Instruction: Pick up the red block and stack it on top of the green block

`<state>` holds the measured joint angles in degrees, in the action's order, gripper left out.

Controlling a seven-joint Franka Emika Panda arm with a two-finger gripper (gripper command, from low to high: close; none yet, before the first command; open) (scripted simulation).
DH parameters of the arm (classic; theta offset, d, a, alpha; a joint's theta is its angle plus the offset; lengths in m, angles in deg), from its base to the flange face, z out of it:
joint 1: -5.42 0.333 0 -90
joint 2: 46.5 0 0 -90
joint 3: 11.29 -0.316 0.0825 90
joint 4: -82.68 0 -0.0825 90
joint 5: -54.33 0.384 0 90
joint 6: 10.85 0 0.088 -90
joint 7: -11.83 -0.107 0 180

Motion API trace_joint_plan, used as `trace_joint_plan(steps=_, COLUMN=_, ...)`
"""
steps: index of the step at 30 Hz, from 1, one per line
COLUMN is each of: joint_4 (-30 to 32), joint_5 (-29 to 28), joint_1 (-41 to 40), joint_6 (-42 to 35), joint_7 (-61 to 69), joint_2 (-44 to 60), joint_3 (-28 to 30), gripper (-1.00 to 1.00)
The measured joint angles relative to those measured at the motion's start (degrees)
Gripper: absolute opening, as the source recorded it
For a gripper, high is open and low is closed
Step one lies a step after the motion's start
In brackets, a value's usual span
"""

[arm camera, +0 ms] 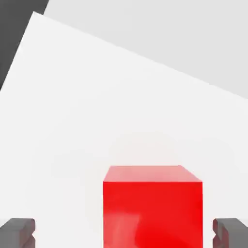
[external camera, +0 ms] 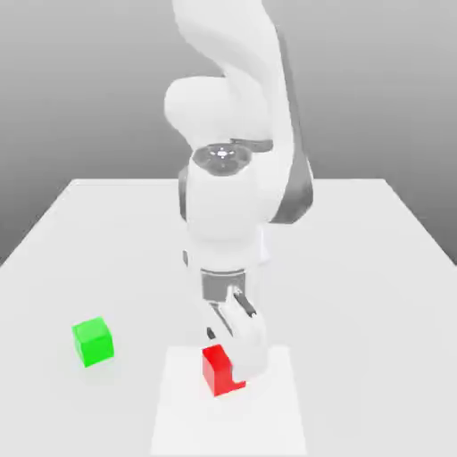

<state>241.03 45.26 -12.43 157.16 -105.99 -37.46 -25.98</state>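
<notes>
The red block (external camera: pixel 221 370) (arm camera: pixel 152 208) rests on a paler white patch of the table near the front. My gripper (external camera: pixel 231 353) (arm camera: pixel 124 233) is lowered over it and open, with one dark fingertip (arm camera: pixel 18 231) on each side of the cube and a clear gap between each pad and the cube's faces. The green block (external camera: pixel 93 341) sits alone on the table towards the exterior view's left, a little farther back than the red one and well apart from the gripper.
The white table (external camera: pixel 375 268) stretches wide on both sides, with its edges at the exterior view's left and right. The arm's bulky white links (external camera: pixel 228 205) rise directly above the red block. The pale rectangular patch (external camera: pixel 277 419) reaches the front.
</notes>
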Motion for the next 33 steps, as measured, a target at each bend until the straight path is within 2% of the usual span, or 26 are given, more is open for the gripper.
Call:
trace_joint_plan(steps=5, joint_4=-0.08, joint_5=-5.48, joint_1=4.14, joint_6=3.80, joint_7=-3.80, joint_2=4.70, joint_3=5.56, gripper=0.00)
trace_joint_plan(steps=6, joint_4=-0.08, joint_5=-5.98, joint_1=4.71, joint_6=4.22, joint_7=-4.13, joint_2=5.22, joint_3=6.26, gripper=-1.00)
trace_joint_plan(steps=13, joint_4=-0.08, joint_5=-5.87, joint_1=4.61, joint_6=4.26, joint_7=-4.07, joint_2=5.11, joint_3=6.13, gripper=-1.00)
trace_joint_plan(steps=24, joint_4=0.41, joint_5=5.34, joint_1=0.13, joint_6=-3.16, joint_7=3.83, joint_2=-4.11, joint_3=-1.20, gripper=-1.00)
trace_joint_plan(steps=33, joint_4=2.20, joint_5=9.48, joint_1=-0.03, joint_6=-7.42, joint_7=7.14, joint_2=-9.35, joint_3=-2.31, gripper=-1.00)
